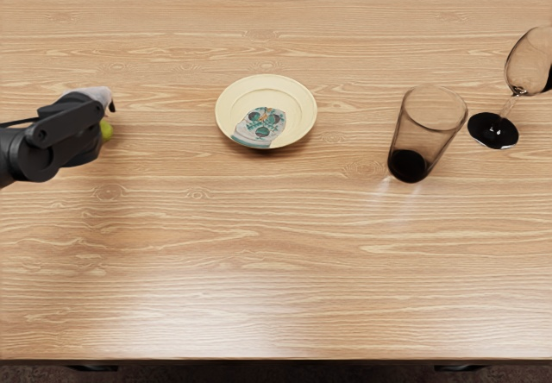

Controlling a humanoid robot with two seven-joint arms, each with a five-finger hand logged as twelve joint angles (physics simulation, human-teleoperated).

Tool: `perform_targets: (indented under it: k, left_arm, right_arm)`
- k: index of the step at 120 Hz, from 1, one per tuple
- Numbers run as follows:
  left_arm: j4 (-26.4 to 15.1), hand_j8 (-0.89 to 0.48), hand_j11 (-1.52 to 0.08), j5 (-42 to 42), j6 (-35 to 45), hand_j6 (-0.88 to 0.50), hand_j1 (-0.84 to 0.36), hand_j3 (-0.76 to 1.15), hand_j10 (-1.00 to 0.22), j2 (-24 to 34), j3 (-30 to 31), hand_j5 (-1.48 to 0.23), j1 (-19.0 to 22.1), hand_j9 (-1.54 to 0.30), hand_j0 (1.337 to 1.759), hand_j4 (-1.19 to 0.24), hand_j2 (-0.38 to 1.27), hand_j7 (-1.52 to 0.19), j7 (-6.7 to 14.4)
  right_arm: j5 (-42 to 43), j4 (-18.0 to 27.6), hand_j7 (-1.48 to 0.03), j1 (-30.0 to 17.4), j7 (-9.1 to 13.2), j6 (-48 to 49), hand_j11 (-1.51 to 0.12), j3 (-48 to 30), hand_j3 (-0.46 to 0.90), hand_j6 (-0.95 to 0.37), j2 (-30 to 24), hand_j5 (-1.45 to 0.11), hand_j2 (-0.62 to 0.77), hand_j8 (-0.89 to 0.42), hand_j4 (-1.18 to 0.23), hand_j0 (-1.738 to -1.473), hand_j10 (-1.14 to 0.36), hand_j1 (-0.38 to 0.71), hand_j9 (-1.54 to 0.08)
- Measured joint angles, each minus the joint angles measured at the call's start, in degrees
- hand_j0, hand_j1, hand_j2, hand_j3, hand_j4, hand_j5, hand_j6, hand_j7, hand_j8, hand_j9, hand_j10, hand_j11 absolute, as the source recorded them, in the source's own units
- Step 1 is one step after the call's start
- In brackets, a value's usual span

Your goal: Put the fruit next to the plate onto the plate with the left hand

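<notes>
My left hand (71,133) hides most of a small green fruit (106,129), well apart from the plate (297,98), at its nine o'clock. Whether my grip has closed, I cannot tell. The fruit looks light, firm and apt to roll; I'd take it across its middle.

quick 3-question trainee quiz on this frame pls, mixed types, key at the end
1. True or false: the green fruit already lies on the plate.
2. What stands to the picture's right of the plate? A) a tumbler and a wine glass; B) two bowls; C) a bottle.
3. Fill in: the left hand is at the fruit, on the picture's ____ side of the plate.

Key: 1 false; 2 A; 3 left.
</notes>
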State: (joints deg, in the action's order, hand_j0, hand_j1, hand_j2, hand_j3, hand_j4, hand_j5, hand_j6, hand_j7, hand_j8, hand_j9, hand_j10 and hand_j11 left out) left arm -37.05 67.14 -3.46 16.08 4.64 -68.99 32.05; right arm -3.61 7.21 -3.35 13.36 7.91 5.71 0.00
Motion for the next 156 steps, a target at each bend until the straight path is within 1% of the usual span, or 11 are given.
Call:
perform_targets:
  k: [22, 42, 46, 47, 48, 52, 77, 84, 101, 132, 156]
  left_arm:
    - [4.0, -0.35, -0.45, 0.0, 0.0, -0.35, -0.06, 0.00, -0.34, -2.6, 0.0, -0.45, 0.1, -0.45, 1.658, -0.35, 0.07, -0.45, -2.0]
    - [5.1, -0.36, -0.47, 0.0, 0.0, -0.36, -0.08, 0.00, -0.36, -2.8, 0.1, -0.47, 0.3, -0.47, 1.658, -0.36, 0.07, -0.47, -2.5]
    - [5.2, -0.37, -0.48, 0.0, 0.0, -0.37, -0.09, 0.00, -0.37, -2.9, 0.1, -0.48, 1.6, -0.48, 1.658, -0.37, 0.08, -0.48, -2.6]
    - [5.2, -0.37, -0.48, 0.0, 0.0, -0.37, -0.09, 0.02, -0.37, -2.9, 0.1, -0.48, 1.7, -0.48, 1.657, -0.37, 0.06, -0.48, -2.6]
    - [5.2, -0.38, -0.48, 0.0, 0.0, -0.38, -0.10, 0.14, -0.37, -2.9, 0.1, -0.48, 1.8, -0.48, 1.659, -0.37, 0.01, -0.48, -2.6]
    - [5.3, -0.38, -0.49, 0.1, 0.0, -0.38, -0.11, 0.28, -0.38, -2.9, 0.1, -0.49, 1.9, -0.49, 1.655, -0.38, -0.04, -0.49, -2.6]
    - [5.4, -0.45, -0.59, 0.1, -0.1, -0.45, -0.18, 0.37, -0.45, -2.8, 0.1, -0.58, 1.9, -0.59, 1.643, -0.45, 0.05, -0.58, -2.5]
    - [5.3, -0.49, -0.63, 0.0, -0.3, -0.46, -0.22, 0.37, -0.49, -2.8, 0.1, -0.63, 1.8, -0.63, 1.644, -0.49, 0.10, -0.63, -2.4]
    - [5.2, -0.54, -0.72, 0.1, -1.2, -0.52, -0.29, 0.19, -0.55, -2.7, 0.1, -0.71, 1.1, -0.72, 1.650, -0.56, 0.11, -0.71, -2.2]
    - [5.4, -0.49, -0.79, 0.2, -1.9, -0.48, -0.30, 0.05, -0.60, -2.7, 0.0, -0.75, 1.2, -0.79, 1.652, -0.62, 0.14, -0.79, -2.2]
    - [4.9, -0.53, -0.81, -0.5, -4.3, -0.51, -0.29, 0.02, -0.60, -2.8, -0.1, -0.79, -1.5, -0.81, 1.655, -0.62, 0.22, -0.80, -2.1]
  right_arm:
    - [0.0, 0.0, 0.00, 0.0, 0.0, 0.0, 0.00, 0.0, 0.00, 0.00, 0.0, 0.00, 0.00, 0.00, 0.00, -1.658, 0.00, -0.35, 0.00]
    - [0.0, 0.0, 0.00, -0.1, 0.0, 0.0, 0.00, 0.0, 0.00, 0.00, 0.0, 0.00, 0.00, 0.00, 0.00, -1.658, 0.00, -0.35, 0.00]
    - [0.0, 0.0, 0.00, -0.1, 0.0, 0.0, 0.00, 0.0, 0.00, 0.00, 0.0, 0.00, 0.00, 0.00, 0.00, -1.658, 0.00, -0.35, 0.00]
    - [0.0, 0.0, 0.00, -0.1, 0.0, 0.0, 0.00, 0.0, 0.00, 0.00, 0.0, 0.00, 0.00, 0.00, 0.00, -1.658, 0.00, -0.35, 0.00]
    - [0.0, 0.0, 0.00, -0.1, 0.0, 0.0, 0.00, 0.0, 0.00, 0.00, 0.0, 0.00, 0.00, 0.00, 0.00, -1.658, 0.00, -0.35, 0.00]
    - [0.0, 0.0, 0.00, -0.1, 0.0, 0.0, 0.00, 0.0, 0.00, 0.00, 0.0, 0.00, 0.00, 0.00, 0.00, -1.658, 0.00, -0.35, 0.00]
    - [0.0, 0.0, 0.00, -0.1, 0.0, 0.0, 0.00, 0.0, 0.00, 0.00, 0.0, 0.00, 0.00, 0.00, 0.00, -1.658, 0.00, -0.35, 0.00]
    - [0.0, 0.0, 0.00, -0.1, 0.0, 0.0, 0.00, 0.0, 0.00, 0.00, 0.0, 0.00, 0.00, 0.00, 0.00, -1.658, 0.00, -0.35, 0.00]
    - [0.0, 0.0, 0.00, -0.1, 0.0, 0.0, 0.00, 0.0, 0.00, 0.00, 0.0, 0.00, 0.00, 0.00, 0.00, -1.658, 0.00, -0.35, 0.00]
    - [0.0, 0.0, 0.00, -0.1, 0.0, 0.0, 0.00, 0.0, 0.00, 0.00, 0.0, 0.00, 0.00, 0.00, 0.00, -1.658, 0.00, -0.35, 0.00]
    - [-0.1, 0.0, 0.00, -0.1, 0.0, 0.0, 0.00, 0.0, 0.00, 0.00, 0.0, 0.00, 0.00, 0.00, 0.00, -1.658, 0.00, -0.35, 0.00]
